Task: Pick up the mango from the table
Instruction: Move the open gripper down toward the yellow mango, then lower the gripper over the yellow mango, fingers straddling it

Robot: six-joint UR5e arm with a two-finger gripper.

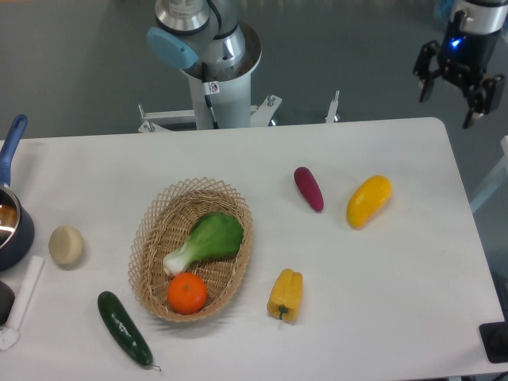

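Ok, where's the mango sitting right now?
The mango lies on the right part of the table, just right of the purple vegetable and apart from it. The open gripper hangs beyond the far right corner.
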